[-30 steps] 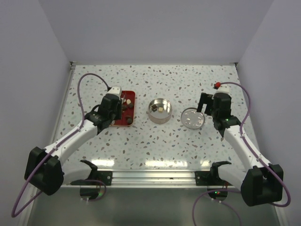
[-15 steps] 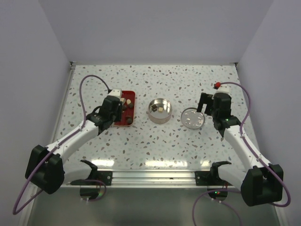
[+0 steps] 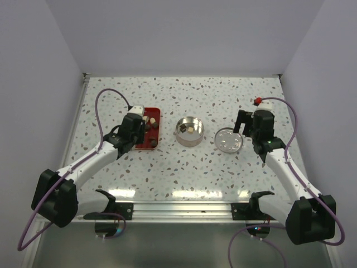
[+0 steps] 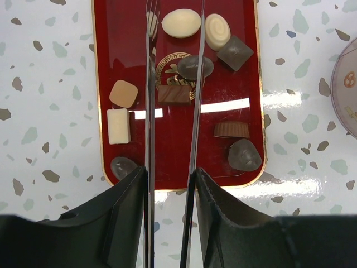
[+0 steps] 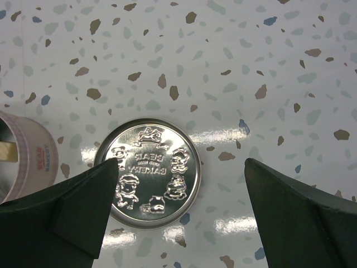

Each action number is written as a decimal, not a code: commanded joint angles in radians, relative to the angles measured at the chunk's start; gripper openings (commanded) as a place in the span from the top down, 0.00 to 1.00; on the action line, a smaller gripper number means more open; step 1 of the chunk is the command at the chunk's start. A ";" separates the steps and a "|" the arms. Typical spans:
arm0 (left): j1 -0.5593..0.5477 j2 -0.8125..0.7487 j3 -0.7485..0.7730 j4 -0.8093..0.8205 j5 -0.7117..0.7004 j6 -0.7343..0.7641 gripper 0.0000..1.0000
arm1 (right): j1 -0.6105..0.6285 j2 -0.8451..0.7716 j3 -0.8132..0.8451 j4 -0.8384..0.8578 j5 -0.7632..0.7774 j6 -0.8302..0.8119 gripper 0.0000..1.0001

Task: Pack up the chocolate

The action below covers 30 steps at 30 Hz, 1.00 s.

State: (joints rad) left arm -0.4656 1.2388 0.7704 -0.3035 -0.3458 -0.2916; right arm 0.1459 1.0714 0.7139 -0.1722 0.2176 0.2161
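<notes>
Ten pieces on the tray: the chocolate (image 4: 174, 94) lies spread over the red tray (image 4: 134, 56), and one more piece shows only partly behind a finger at the far end.
Colours: cream-white, light brown and dark pieces, in oval, square, cube, cup and dome shapes.
Far end of tray: a cream oval (image 4: 181, 23) and a cream swirl (image 4: 217, 32) lie side by side, with a dark square just beside the swirl.
Left side of tray: a light brown square sits just above a white cube (image 4: 119, 125), and a dark round piece lies near the corner below them.
Right side of tray: a brown cup and a dark dome (image 4: 244, 154) lie close together.
Left gripper (image 3: 144, 124): it hangs over the tray with its thin fingers (image 4: 149, 111) a narrow gap apart. A brown rectangular piece lies in that gap with a dark oval just beyond it, and nothing is clamped.
Tin (image 3: 188, 132): it stands open in the middle of the desk (image 3: 184, 173), between the tray and the lid, with a few pieces inside.
Lid (image 5: 150, 173): round and silver with embossed figures, it lies flat on the desk just right of the tin.
Right gripper (image 5: 181, 206): it is spread wide above the lid and holds nothing.
</notes>
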 commanded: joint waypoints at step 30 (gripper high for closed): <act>0.012 -0.055 0.009 0.047 -0.035 0.014 0.55 | 0.001 -0.011 0.038 -0.006 -0.014 -0.001 0.01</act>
State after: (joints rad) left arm -0.4644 1.2125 0.7704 -0.3000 -0.3504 -0.2855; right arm 0.1459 1.0714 0.7139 -0.1726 0.2165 0.2161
